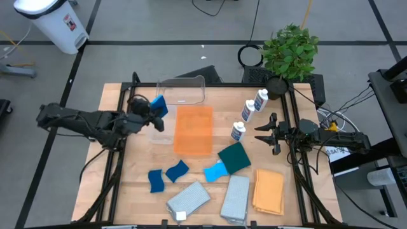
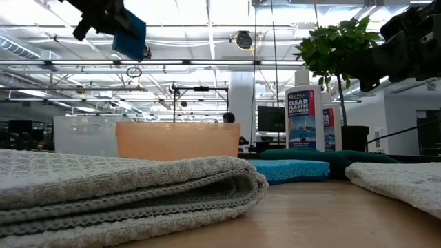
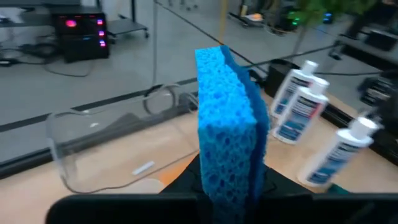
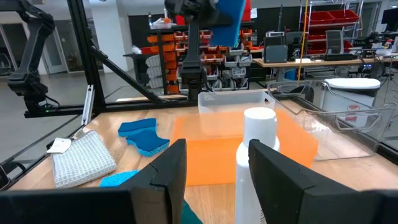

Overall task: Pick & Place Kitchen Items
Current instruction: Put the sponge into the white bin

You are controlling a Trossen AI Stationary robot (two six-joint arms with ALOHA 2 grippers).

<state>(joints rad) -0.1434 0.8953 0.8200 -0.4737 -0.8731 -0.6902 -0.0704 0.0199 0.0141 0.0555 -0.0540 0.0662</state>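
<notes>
One blue sponge (image 1: 159, 105) is in the air, pinched between the closed fingers of the left gripper (image 1: 154, 112), held above the desk (image 1: 127, 184) beside the clear tub (image 1: 181, 91) at the back. Nearly everything else waits: two more sponges (image 1: 167, 175) lie toward the front left, a light blue pad (image 1: 215, 171) and a dark green pad (image 1: 234, 158) sit mid-desk, two grey cloths (image 1: 188, 198) and an orange cloth (image 1: 268, 189) line the front edge, and three bottles (image 1: 248, 114) stand in a row at the back right. A large orange bin stands at the centre. Right gripper (image 1: 268, 133) hovers just beside the bottles, its fingers partly apart with nothing between them; its wrist view looks straight at one white cap (image 4: 259, 122). By appearances the sorting has barely begun, and where each item belongs cannot be read from these views.
</notes>
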